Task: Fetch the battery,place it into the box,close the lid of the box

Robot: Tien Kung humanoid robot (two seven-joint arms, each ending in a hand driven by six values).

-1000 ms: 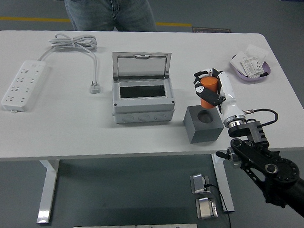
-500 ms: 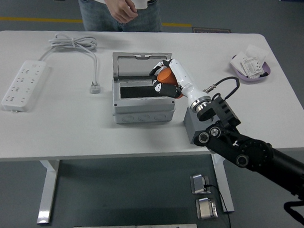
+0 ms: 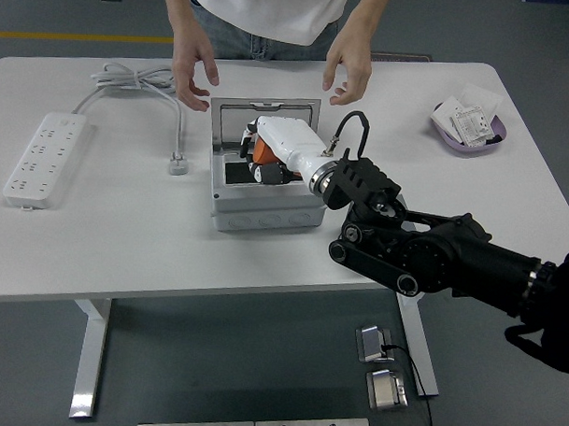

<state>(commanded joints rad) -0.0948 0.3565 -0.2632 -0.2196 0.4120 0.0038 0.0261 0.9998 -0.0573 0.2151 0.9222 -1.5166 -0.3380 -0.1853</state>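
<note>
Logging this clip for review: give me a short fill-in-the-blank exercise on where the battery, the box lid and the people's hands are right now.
1. The right hand holds the orange battery over the opening of the grey ____.
2. The lid of the box is ____.
3. The person's hands hover at the table's ____ side.
4. The white power strip lies on the table's ____ side.

Missing words: box; open; far; left

A single head camera looked forward and down from high on the robot's side, taking in the whole white rectangular table [image 3: 124,254], its near edge low in frame. The grey floor showed beneath, and a person's torso [image 3: 268,11] was cropped at the top edge.
</note>
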